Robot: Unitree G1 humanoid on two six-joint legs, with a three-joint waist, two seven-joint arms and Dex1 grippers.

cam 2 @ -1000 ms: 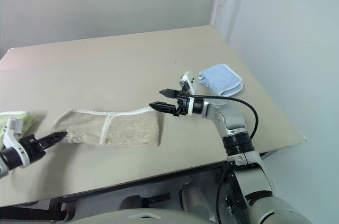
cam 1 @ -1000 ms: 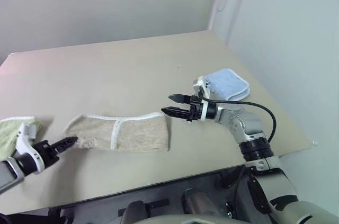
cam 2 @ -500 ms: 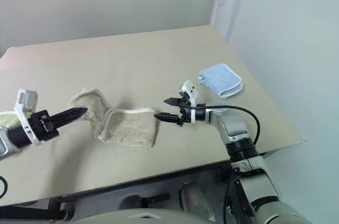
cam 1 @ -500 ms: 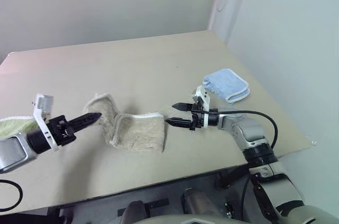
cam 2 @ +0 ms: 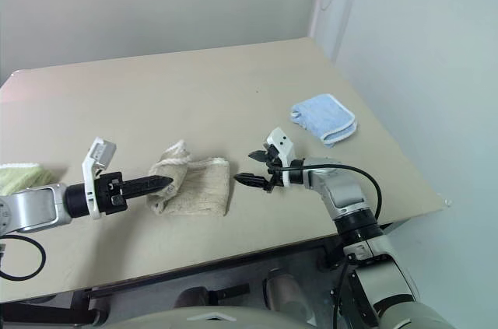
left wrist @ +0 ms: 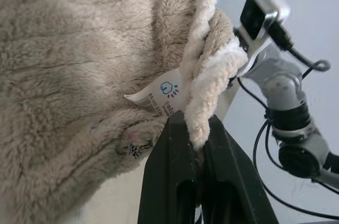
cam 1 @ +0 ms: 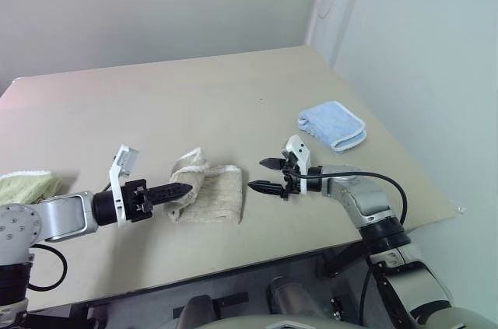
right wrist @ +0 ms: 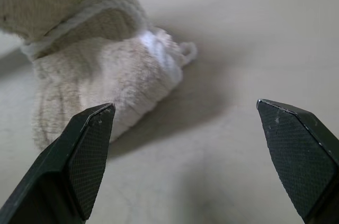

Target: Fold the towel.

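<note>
The beige towel point(cam 1: 214, 195) lies bunched in a short heap near the table's front. My left gripper point(cam 1: 185, 188) is shut on its white corded edge, and the raised end is carried over the rest. In the left wrist view the black fingers point(left wrist: 177, 181) pinch that cord beside a small white label, with towel point(left wrist: 79, 49) pile spread behind. My right gripper point(cam 1: 257, 174) hovers open just right of the towel's right end, low over the table, apart from the cloth. In the right wrist view its fingertips point(right wrist: 87, 150) frame the towel point(right wrist: 95, 60) end and its small white loop point(right wrist: 188, 50).
A light blue folded cloth point(cam 1: 333, 126) lies at the table's right side. A light green folded cloth point(cam 1: 27, 187) sits at the far left. The tan table point(cam 1: 194, 103) has its front edge just below both arms.
My left gripper has carried the towel's left end rightward, bunching the long strip into a short heap. The right gripper has sunk a little toward the table, still open.
</note>
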